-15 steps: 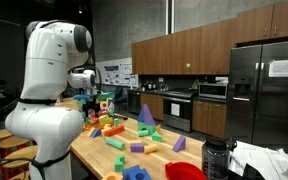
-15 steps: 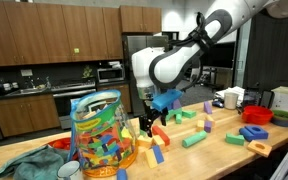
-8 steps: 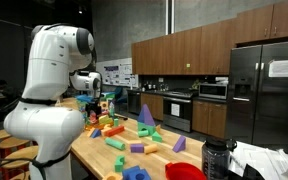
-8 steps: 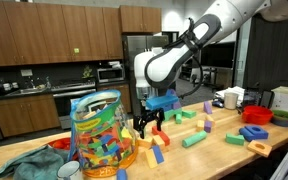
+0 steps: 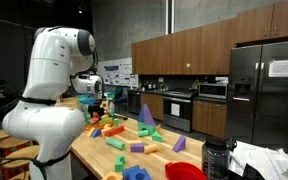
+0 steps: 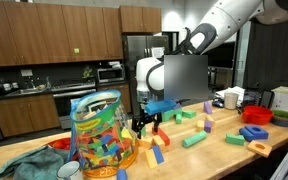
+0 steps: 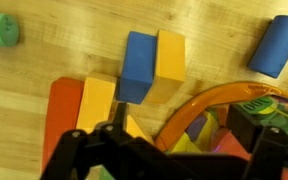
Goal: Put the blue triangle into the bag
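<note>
Arm (image 5: 46,95) pose first: in an exterior view the big white body fills the left side, hunched over the far left end of the wooden table (image 5: 156,160). Its working end is lost against the blocks, so I can't read the pincer from there. A purple cone (image 5: 147,115) stands mid-table, and a red bowl (image 5: 184,172) is cut off by the bottom edge.

In an exterior view the arm (image 6: 219,20) comes in from the upper right, cropped by the frame, folds at the elbow and points straight down. The gripper (image 6: 147,125) hangs just right of the bag (image 6: 97,135), its fingers aimed at the tabletop, well above the blocks. The bag stands upright, stuffed with coloured blocks. A teal cloth (image 6: 29,160) lies to its left.

Wrist view: the gripper (image 7: 169,155) is spread wide with nothing between its dark fingers, which are cropped at the bottom. A blue block (image 7: 137,67) lies on the wood beyond them, touching a yellow block (image 7: 170,55) on its right. From above I can't tell if it's the triangle. The bag's (image 7: 214,105) orange rim shows, curving in at the lower right. A blue cylinder (image 7: 274,45) sits far right.
</note>
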